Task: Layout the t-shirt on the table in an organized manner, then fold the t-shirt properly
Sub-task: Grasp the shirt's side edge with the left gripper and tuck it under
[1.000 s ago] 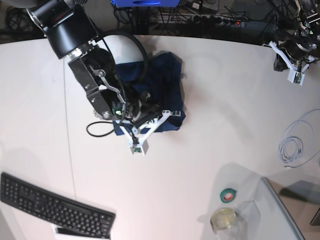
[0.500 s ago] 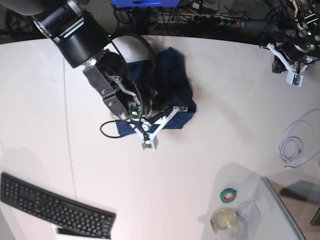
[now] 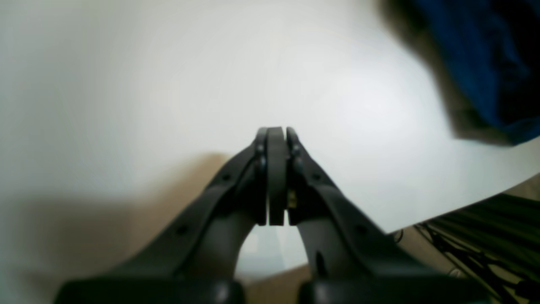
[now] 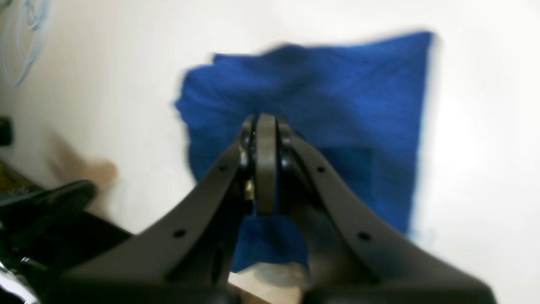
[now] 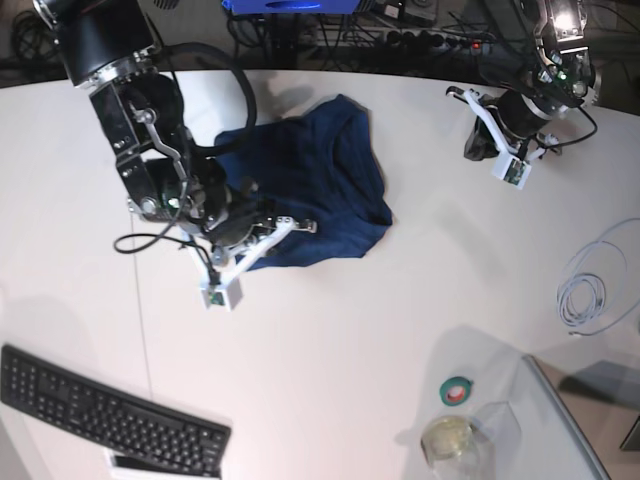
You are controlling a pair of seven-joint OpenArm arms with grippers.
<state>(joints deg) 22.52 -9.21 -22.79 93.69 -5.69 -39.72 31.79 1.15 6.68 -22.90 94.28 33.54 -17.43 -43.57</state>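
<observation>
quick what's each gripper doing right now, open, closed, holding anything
Left gripper: closed, holding nothing, over the bare table.
Right gripper: closed, above the t-shirt; no cloth visible between its fingers.

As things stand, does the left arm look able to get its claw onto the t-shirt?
Probably yes. The left claw is shut and hangs over bare table, apart from the t-shirt. Only open tabletop lies between them, and the right claw sits at the shirt's opposite side.
</observation>
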